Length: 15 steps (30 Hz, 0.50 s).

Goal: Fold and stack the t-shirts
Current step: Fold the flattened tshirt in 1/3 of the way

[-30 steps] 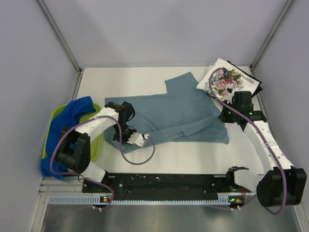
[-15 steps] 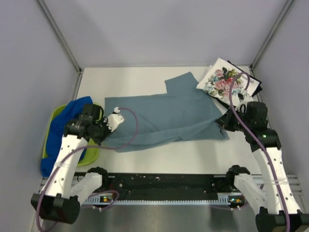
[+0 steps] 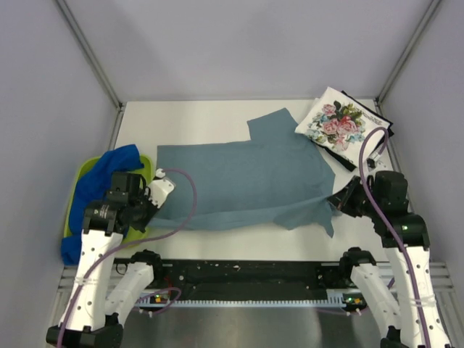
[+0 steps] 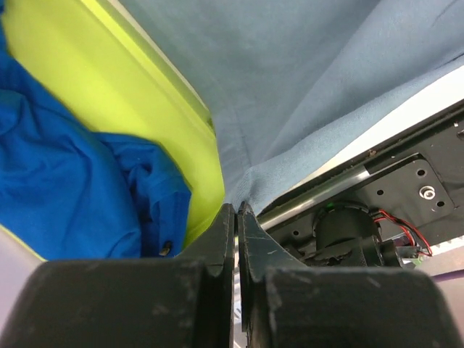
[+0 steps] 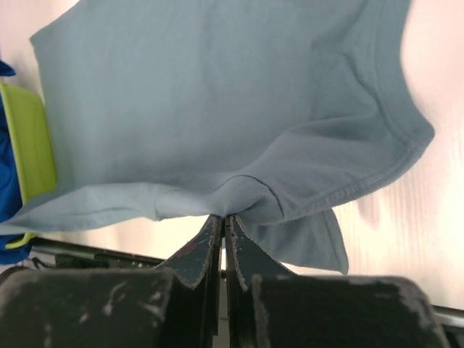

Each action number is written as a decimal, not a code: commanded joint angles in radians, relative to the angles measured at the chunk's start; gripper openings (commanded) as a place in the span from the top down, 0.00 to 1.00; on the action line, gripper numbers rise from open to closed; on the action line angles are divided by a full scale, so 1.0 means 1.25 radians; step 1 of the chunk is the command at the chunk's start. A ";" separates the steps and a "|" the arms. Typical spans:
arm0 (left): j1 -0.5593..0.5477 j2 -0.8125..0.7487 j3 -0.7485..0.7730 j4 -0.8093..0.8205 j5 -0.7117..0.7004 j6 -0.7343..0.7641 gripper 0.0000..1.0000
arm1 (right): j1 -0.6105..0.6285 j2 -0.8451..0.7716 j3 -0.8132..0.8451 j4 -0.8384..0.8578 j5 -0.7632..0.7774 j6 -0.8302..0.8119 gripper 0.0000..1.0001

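The grey-blue t-shirt (image 3: pixel 246 177) lies spread across the middle of the table. My left gripper (image 3: pixel 148 206) is shut on its near left corner (image 4: pixel 243 196), beside the tray. My right gripper (image 3: pixel 339 201) is shut on its near right edge (image 5: pixel 239 192), and the cloth hangs lifted from the pinch. The royal blue t-shirt (image 3: pixel 101 177) lies bunched in the lime-green tray (image 3: pixel 141 226); it also shows in the left wrist view (image 4: pixel 72 188). The folded floral t-shirt (image 3: pixel 335 122) rests on the black t-shirt (image 3: pixel 383 123) at the back right corner.
The lime-green tray (image 4: pixel 138 116) stands at the table's left edge, close to my left gripper. The black base rail (image 3: pixel 246 274) runs along the near edge. Grey walls and frame posts close in the back and both sides.
Both grippers have moved with the grey-blue shirt's near edge in them, left going left and right going toward the table's near edge. The shirt's folded-over near part has been pulled out flatter.
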 commanded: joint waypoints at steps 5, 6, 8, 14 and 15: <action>0.004 0.144 -0.080 0.293 -0.125 -0.062 1.00 | -0.009 0.214 -0.082 0.342 0.104 -0.016 1.00; 0.004 0.178 -0.090 0.336 -0.147 -0.076 1.00 | -0.012 0.258 -0.088 0.380 0.128 -0.029 1.00; 0.006 0.212 -0.119 0.412 -0.165 -0.077 1.00 | -0.018 0.335 -0.086 0.440 0.162 -0.060 1.00; 0.006 0.289 -0.167 0.536 -0.182 -0.102 1.00 | -0.019 0.530 -0.044 0.546 0.196 -0.156 1.00; 0.006 0.297 -0.172 0.555 -0.185 -0.102 1.00 | -0.018 0.553 -0.036 0.550 0.191 -0.169 1.00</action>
